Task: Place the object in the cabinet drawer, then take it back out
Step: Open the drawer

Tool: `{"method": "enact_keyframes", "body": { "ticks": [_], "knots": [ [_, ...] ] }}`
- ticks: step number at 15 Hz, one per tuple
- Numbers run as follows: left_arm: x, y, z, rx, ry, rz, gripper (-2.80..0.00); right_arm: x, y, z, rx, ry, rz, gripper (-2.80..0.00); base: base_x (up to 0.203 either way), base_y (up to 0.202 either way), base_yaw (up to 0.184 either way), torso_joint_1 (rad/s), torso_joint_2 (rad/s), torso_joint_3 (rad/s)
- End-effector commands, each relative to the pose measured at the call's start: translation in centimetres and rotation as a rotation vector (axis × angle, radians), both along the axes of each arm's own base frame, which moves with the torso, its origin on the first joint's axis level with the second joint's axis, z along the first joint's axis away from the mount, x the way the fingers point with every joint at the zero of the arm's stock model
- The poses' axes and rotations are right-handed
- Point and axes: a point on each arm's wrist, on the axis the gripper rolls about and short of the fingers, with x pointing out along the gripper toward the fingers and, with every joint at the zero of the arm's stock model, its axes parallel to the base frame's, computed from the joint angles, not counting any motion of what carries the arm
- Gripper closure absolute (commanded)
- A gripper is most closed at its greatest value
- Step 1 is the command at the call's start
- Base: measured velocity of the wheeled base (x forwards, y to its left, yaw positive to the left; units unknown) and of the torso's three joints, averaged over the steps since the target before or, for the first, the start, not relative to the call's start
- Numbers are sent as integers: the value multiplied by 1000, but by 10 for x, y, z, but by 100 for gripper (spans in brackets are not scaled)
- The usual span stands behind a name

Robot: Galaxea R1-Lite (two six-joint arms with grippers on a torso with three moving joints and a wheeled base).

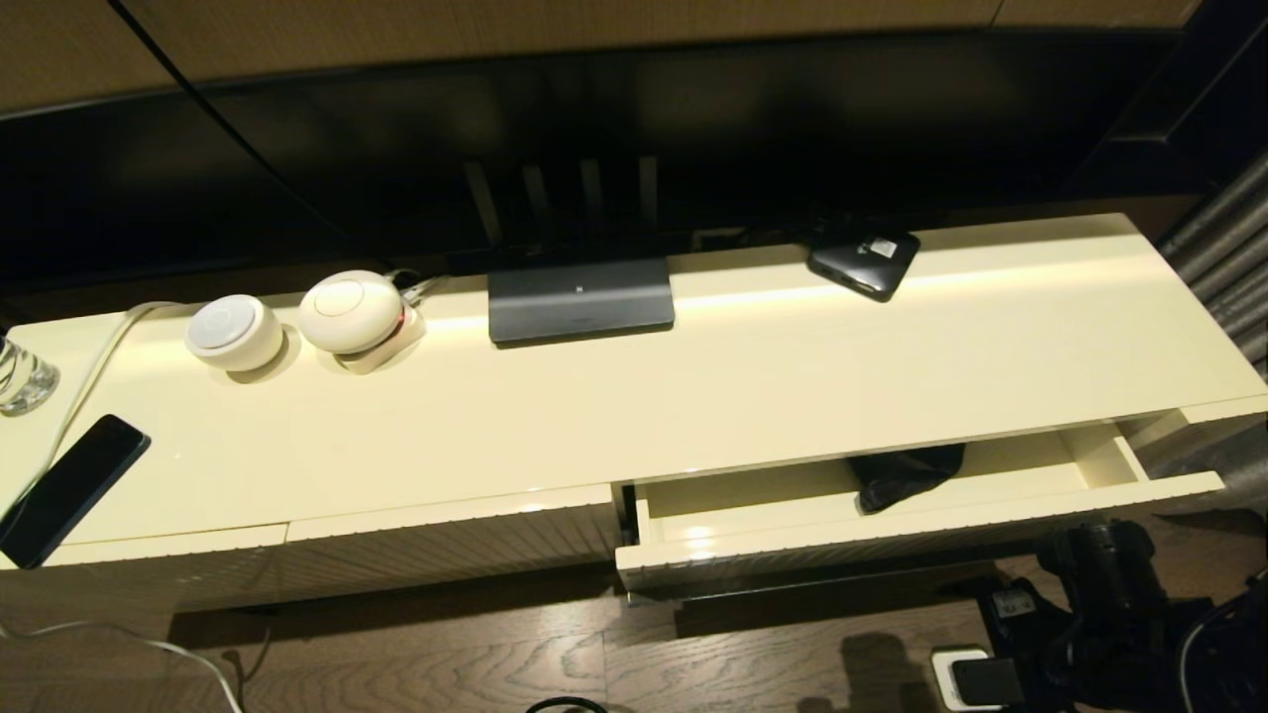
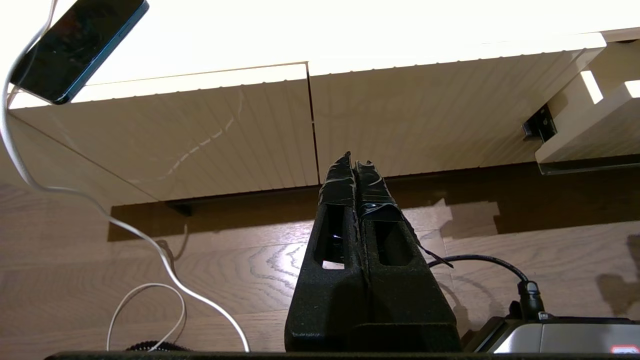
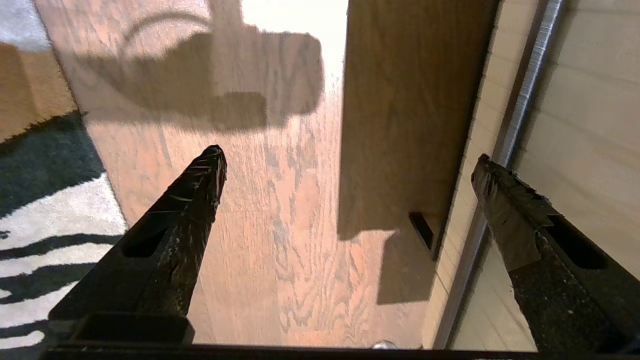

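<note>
The cabinet drawer (image 1: pixel 792 540) stands pulled partly open at the right of the cream cabinet. Its ribbed front and dark lower strip also show in the left wrist view (image 2: pixel 590 137). The black umbrella (image 1: pixel 906 475) lies inside it with rumpled fabric, half hidden under the cabinet top; no gripper touches it. My left gripper (image 2: pixel 354 162) is shut and empty, low before the closed ribbed front panels. My right gripper (image 3: pixel 347 162) hangs open and empty over the wooden floor in front of the open drawer. The right arm (image 1: pixel 1100 584) sits below the drawer's right end.
On the cabinet top are a dark phone (image 1: pixel 69 490), two white round devices (image 1: pixel 235 334), a grey box (image 1: pixel 581 300) and a small flat black box with a white label (image 1: pixel 864 259). A white cable (image 2: pixel 150 240) trails over the floor. A striped rug (image 3: pixel 45 225) lies nearby.
</note>
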Motion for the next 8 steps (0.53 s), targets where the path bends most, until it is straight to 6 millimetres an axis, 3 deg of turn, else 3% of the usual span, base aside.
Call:
{"method": "enact_keyframes", "body": {
  "ticks": [1, 6, 7, 8],
  "knots": [
    [0, 0, -1, 0, 4, 1, 0, -10, -1, 14, 1, -35, 4, -280, 0, 0, 0, 0, 0, 0],
    [0, 0, -1, 0, 3, 1, 0, -40, -6, 42, 24, -60, -22, -280, 0, 0, 0, 0, 0, 0],
    [0, 0, -1, 0, 4, 1, 0, -49, -6, 49, 39, -56, -40, 0, 0, 0, 0, 0, 0, 0],
    [0, 0, -1, 0, 4, 1, 0, -56, -7, 54, 54, -48, -60, 0, 0, 0, 0, 0, 0, 0]
  ]
}}
